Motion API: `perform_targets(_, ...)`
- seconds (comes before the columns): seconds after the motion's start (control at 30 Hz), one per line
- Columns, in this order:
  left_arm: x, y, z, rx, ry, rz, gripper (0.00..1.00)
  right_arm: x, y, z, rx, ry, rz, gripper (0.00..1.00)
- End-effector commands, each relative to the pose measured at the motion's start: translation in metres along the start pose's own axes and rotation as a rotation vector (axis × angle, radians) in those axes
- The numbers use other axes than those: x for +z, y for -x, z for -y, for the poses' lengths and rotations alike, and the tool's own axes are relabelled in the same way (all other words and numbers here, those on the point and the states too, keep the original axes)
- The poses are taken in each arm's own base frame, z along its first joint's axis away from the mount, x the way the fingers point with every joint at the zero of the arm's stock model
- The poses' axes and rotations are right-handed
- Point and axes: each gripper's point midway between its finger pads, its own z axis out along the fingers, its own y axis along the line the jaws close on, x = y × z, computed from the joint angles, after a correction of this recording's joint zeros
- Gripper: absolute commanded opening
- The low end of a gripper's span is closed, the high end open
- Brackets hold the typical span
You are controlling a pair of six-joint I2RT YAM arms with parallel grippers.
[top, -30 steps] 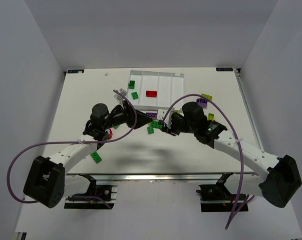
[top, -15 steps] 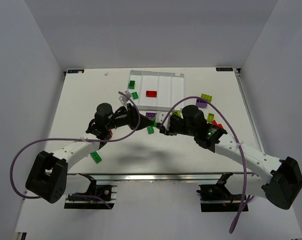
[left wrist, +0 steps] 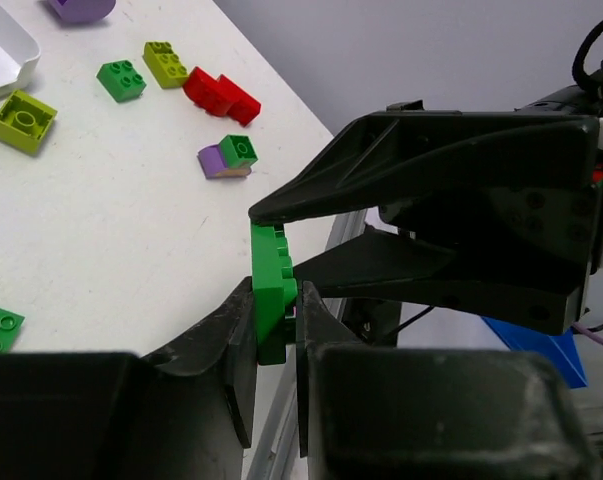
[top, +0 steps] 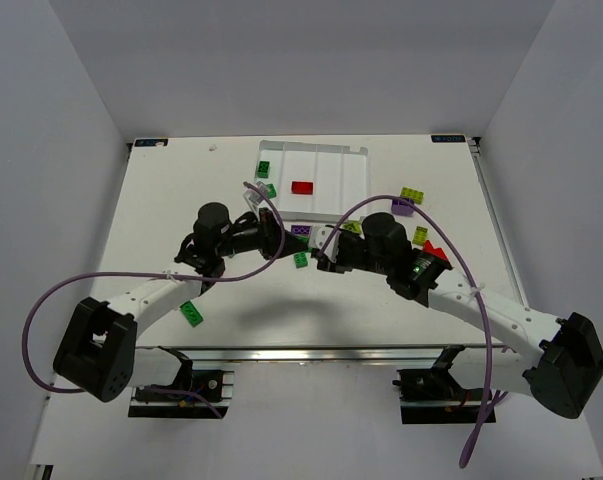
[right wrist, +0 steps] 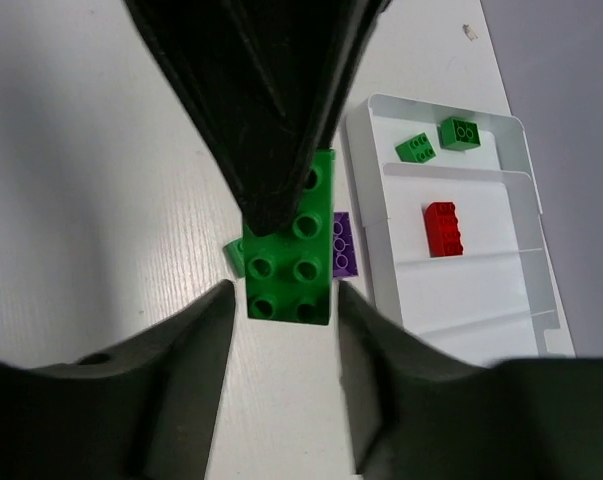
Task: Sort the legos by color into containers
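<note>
A green lego (left wrist: pixel 271 300) hangs above the table between the two arms. My left gripper (left wrist: pixel 274 305) is shut on it, its pads pressed flat to both faces. My right gripper (right wrist: pixel 281 300) is open around the same lego (right wrist: pixel 289 255), with a gap on each side. The left gripper's dark fingers (right wrist: pixel 271 100) reach in from the top of the right wrist view. The white tray of containers (top: pixel 331 165) lies just beyond; two green legos (right wrist: pixel 459 133) sit in its first compartment and a red one (right wrist: pixel 443 228) in the second.
A purple lego (right wrist: pixel 344 245) and a green one (right wrist: pixel 233 255) lie on the table beside the tray wall (right wrist: pixel 366 270). Loose legos lie right of the tray: yellow-green (top: pixel 413 194), purple (top: pixel 403 207), red (top: pixel 428 250). Another green lego (top: pixel 191 313) lies near the left arm.
The left gripper has closed on the green lego. The right gripper's jaws have opened off that lego.
</note>
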Motion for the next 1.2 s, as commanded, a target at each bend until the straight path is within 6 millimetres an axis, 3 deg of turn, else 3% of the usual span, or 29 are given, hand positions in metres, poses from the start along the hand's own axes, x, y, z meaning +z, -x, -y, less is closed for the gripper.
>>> perform_targets(0.0,0.001,0.010,0.002,0.085,-0.003,0.000,0.00,-0.002,0.008,0.000,-0.021,-0.007,0.033,0.53)
perform_targets(0.1,-0.001,0.015,-0.007,0.121,0.053,0.013,0.00,-0.002,-0.001,0.005,-0.046,-0.038,-0.010,0.89)
perform_targets(0.23,-0.009,0.033,-0.039,0.156,0.210,0.074,0.00,-0.009,0.002,0.020,-0.062,-0.102,-0.028,0.89)
perform_targets(0.4,-0.023,0.066,-0.109,0.202,0.574,0.140,0.00,-0.029,0.013,0.038,-0.064,-0.198,0.006,0.89)
perform_targets(0.47,-0.026,0.072,-0.127,0.210,0.665,0.131,0.00,-0.037,0.019,0.040,-0.069,-0.213,0.029,0.89)
perform_targets(0.5,-0.027,0.095,-0.133,0.236,0.724,0.168,0.00,-0.038,0.018,0.038,-0.070,-0.208,0.033,0.89)
perform_targets(0.57,-0.023,0.094,-0.161,0.238,0.803,0.125,0.00,-0.045,0.023,0.038,-0.076,-0.220,0.057,0.89)
perform_targets(0.67,-0.016,0.113,-0.196,0.235,0.911,0.135,0.00,-0.051,0.027,0.035,-0.079,-0.217,0.078,0.71)
perform_targets(0.7,-0.014,0.117,-0.206,0.230,0.934,0.134,0.00,-0.052,0.029,0.036,-0.071,-0.218,0.083,0.33)
perform_targets(0.73,-0.008,0.140,-0.207,0.258,0.944,0.164,0.00,-0.054,0.031,0.037,-0.054,-0.228,0.094,0.10)
perform_targets(0.77,-0.004,0.130,-0.229,0.243,0.988,0.118,0.00,-0.056,0.031,0.040,-0.044,-0.242,0.101,0.00)
perform_targets(0.93,0.009,0.153,-0.269,0.259,1.079,0.111,0.00,-0.061,0.036,0.042,-0.021,-0.264,0.136,0.00)
perform_targets(0.97,0.011,0.169,-0.269,0.272,1.091,0.134,0.00,-0.060,0.035,0.041,-0.018,-0.258,0.137,0.00)
perform_targets(1.0,0.014,0.163,-0.281,0.270,1.107,0.115,0.00,-0.059,0.035,0.040,-0.014,-0.256,0.137,0.00)
perform_targets(1.17,0.012,0.171,-0.303,0.302,1.163,0.113,0.00,-0.059,0.034,0.041,-0.011,-0.260,0.138,0.00)
